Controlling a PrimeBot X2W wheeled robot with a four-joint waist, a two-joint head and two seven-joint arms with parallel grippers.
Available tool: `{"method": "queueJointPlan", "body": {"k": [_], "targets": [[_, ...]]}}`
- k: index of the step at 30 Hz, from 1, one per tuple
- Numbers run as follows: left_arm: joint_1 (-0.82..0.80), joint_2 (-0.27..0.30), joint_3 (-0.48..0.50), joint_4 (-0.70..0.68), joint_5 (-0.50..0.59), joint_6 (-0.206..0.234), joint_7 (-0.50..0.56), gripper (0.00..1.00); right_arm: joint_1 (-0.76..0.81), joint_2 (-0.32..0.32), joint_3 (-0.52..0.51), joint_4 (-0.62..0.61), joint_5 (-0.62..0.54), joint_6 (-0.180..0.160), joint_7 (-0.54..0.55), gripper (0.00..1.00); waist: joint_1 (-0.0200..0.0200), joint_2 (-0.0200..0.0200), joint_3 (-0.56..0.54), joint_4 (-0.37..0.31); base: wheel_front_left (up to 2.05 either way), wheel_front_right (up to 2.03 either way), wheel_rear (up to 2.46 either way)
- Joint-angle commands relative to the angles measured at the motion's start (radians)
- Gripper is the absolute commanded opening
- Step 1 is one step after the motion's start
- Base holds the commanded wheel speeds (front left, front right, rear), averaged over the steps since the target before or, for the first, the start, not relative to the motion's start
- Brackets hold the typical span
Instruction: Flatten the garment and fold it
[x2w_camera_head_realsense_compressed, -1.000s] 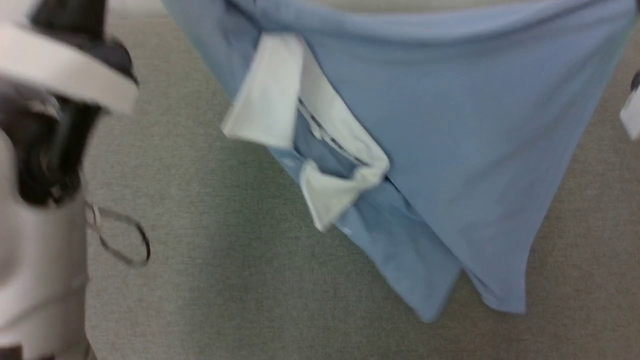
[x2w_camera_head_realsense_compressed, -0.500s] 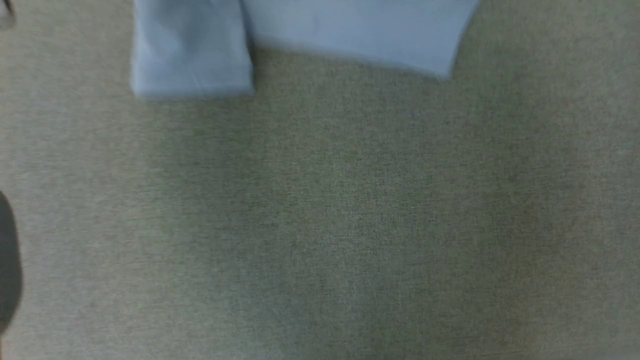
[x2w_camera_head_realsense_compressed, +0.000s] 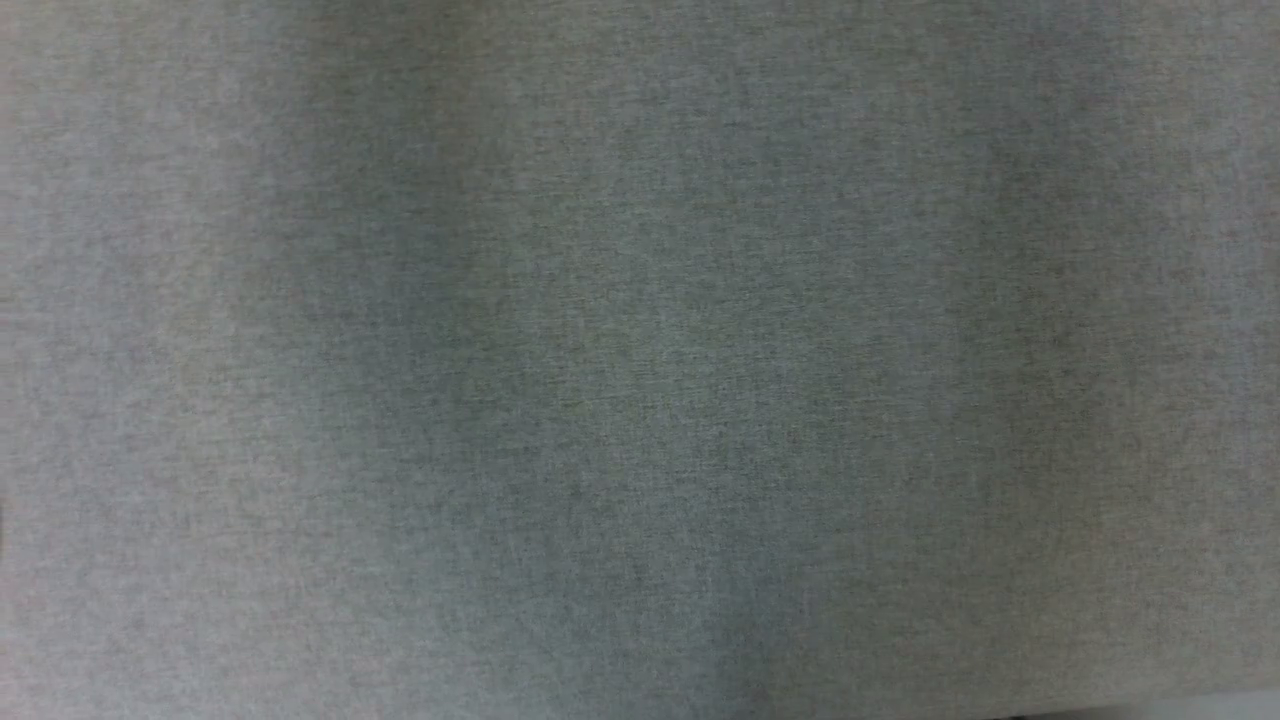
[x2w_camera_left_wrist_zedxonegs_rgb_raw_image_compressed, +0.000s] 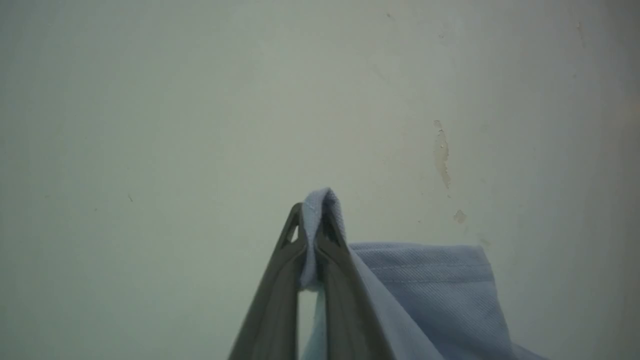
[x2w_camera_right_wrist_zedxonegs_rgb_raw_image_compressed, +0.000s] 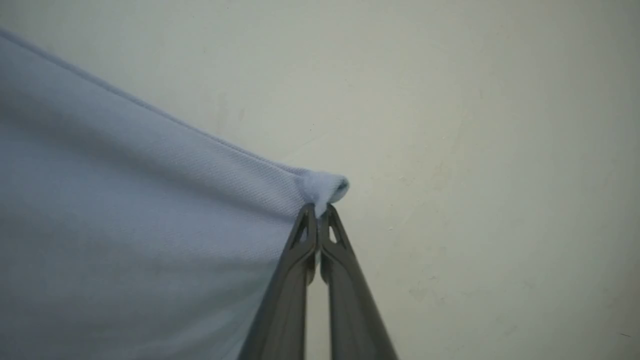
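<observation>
The garment (x2w_camera_left_wrist_zedxonegs_rgb_raw_image_compressed: 430, 285) is light blue knit cloth, held up in the air in front of a pale wall. In the left wrist view my left gripper (x2w_camera_left_wrist_zedxonegs_rgb_raw_image_compressed: 314, 220) is shut on a pinched fold of the garment, and a hemmed edge hangs to its right. In the right wrist view my right gripper (x2w_camera_right_wrist_zedxonegs_rgb_raw_image_compressed: 318, 212) is shut on a corner of the garment (x2w_camera_right_wrist_zedxonegs_rgb_raw_image_compressed: 150, 225), whose cloth spreads taut to the left. The collar and buttons are hidden.
The head view looks down on a grey fabric-covered surface (x2w_camera_head_realsense_compressed: 640, 360) with soft shadows across its middle. A pale wall (x2w_camera_left_wrist_zedxonegs_rgb_raw_image_compressed: 200, 100) with a few chipped paint marks (x2w_camera_left_wrist_zedxonegs_rgb_raw_image_compressed: 442, 155) stands behind both grippers.
The head view has swung away: the hanging garment filled it a second ago, only its lower edges showed half a second ago, and now just the grey surface remains.
</observation>
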Motion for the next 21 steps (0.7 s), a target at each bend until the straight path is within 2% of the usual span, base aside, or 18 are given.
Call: {"method": "queueJointPlan", "body": {"k": [1,6,12,17,21], "targets": [[0.043,0.008,-0.004,0.013,-0.004,-0.01,-0.002,0.0,0.033,0.0,0.001,0.015,0.006,-0.002,-0.011,0.0,-0.0001,0.0,-0.007,0.008,0.0,0.0,0.0],[0.238,0.032,-0.029,0.074,-0.004,-0.045,0.015,0.0,0.162,-0.016,0.044,0.075,0.061,-0.002,-0.038,0.0,-0.0001,0.0,-0.04,0.024,0.0,0.0,0.0],[0.532,0.065,-0.085,0.086,-0.022,-0.087,0.118,0.0,0.383,-0.065,0.123,0.07,0.181,-0.002,-0.021,0.0,-0.0001,0.0,-0.121,0.051,0.0,0.0,0.0],[0.829,0.087,-0.109,0.005,-0.1,-0.104,0.272,0.0,0.631,-0.105,0.149,0.006,0.276,-0.002,0.026,0.0,-0.0001,0.0,-0.214,0.068,0.0,0.0,0.0],[1.086,0.101,-0.121,-0.116,-0.172,-0.103,0.404,0.0,0.83,-0.131,0.126,-0.057,0.325,-0.002,0.06,0.0,-0.0001,0.0,-0.279,0.085,0.0,0.0,0.0]]}}
